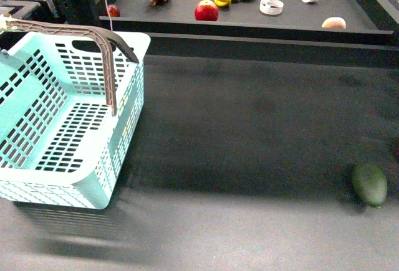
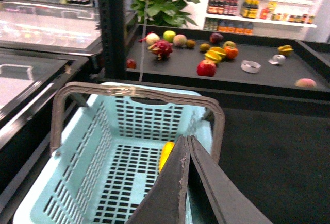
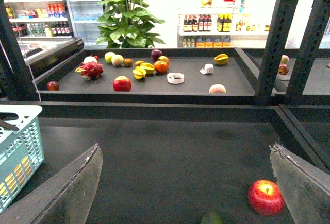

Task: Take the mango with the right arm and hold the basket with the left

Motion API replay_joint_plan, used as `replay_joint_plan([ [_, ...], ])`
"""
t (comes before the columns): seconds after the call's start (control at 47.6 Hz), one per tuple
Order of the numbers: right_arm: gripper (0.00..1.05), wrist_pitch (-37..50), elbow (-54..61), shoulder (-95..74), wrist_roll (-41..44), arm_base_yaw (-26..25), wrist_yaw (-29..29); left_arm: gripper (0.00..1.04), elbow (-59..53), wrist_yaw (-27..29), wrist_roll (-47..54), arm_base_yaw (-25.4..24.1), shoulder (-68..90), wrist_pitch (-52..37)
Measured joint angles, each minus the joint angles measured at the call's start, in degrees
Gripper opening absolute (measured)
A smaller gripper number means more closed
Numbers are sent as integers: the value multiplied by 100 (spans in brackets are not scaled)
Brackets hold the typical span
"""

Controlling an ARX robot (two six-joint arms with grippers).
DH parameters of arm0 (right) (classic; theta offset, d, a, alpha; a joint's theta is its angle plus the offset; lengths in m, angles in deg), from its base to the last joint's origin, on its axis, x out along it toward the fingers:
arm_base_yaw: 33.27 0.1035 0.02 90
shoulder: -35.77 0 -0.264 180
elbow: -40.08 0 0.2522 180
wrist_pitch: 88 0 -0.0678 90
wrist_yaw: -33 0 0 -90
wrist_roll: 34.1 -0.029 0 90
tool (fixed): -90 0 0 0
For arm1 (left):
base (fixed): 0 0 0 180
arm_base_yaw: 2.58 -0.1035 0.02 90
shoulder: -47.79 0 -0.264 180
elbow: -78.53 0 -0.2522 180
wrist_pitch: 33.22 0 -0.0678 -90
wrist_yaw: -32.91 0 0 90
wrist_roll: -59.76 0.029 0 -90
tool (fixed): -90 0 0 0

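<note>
Left wrist view: the left gripper [image 2: 188, 183] is pressed together, partly hiding the mango [image 2: 166, 154], which lies inside the basket [image 2: 103, 126]. The right gripper [image 3: 185, 149] is spread and empty (ignore the green fruit [image 1: 370, 184]). Best now to hold the basket level, without jerks.

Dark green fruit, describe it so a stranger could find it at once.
Look at the lower table, before the fruit shelf. Far right of the basket lies the green fruit: dark and oval, unlike the round red apple nearby.
</note>
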Motion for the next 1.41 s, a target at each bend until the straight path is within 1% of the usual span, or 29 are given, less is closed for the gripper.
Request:
replay_joint_plan([
  [0.042,97,0,0,0,0,0,0,4,-2,-7,22,68,-214,181],
  [0.357,97,0,0,0,0,0,0,4,-4,50,46,79,-1405,1294],
  [0.672,97,0,0,0,0,0,0,4,-7,50,59,81,-2243,2109],
  [1.008,97,0,0,0,0,0,0,4,-7,50,59,81,-2885,2754],
  [1.029,97,0,0,0,0,0,0,4,-4,50,59,81,-2970,2839],
  [1.092,97,0,0,0,0,0,0,4,-4,48,59,81,-3580,3606],
  [1.113,97,0,0,0,0,0,0,4,-4,50,59,81,-3700,3711],
  [1.407,97,0,0,0,0,0,0,4,-4,50,59,81,-3873,3777],
])
